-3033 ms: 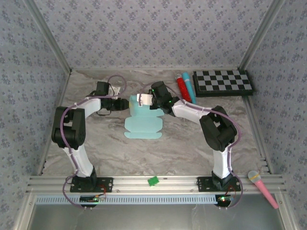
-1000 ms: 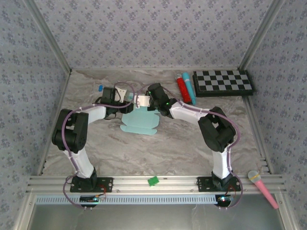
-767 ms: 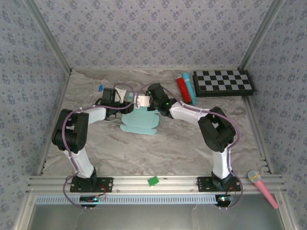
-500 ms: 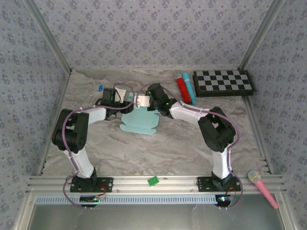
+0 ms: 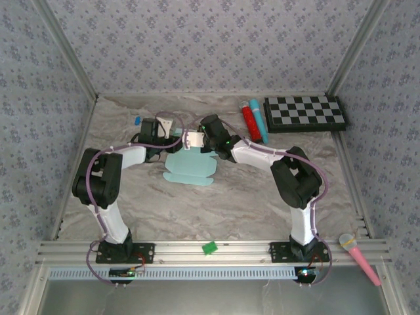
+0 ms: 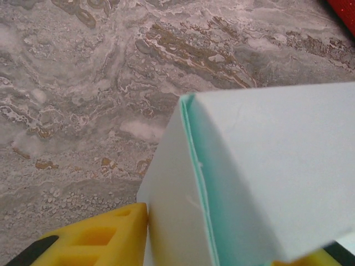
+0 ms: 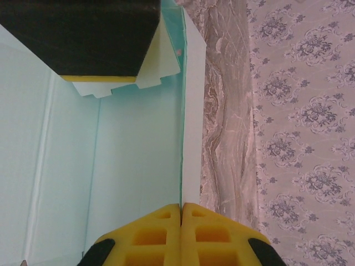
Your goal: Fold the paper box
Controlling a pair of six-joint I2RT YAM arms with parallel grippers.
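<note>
A robot test cell — wallpapered panels in aluminium framing (image 5: 216, 251), marble-look worktop (image 5: 216, 203), calibration checkerboard (image 5: 305, 113) at back.

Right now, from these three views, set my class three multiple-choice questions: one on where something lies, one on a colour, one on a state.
1. The checkerboard lies: A at the far right; B at the near left; C in the middle.
2. The microphone is: A green; B pink; C black.
3. The right fingers are: A spread wide; B closed on an edge of the paper box; C around a red tube.
Answers: 1 A, it sits by the back right corner. 2 B, its handle is plainly pink. 3 B, the right wrist view shows them pressed together with the card's edge running between them.
</note>
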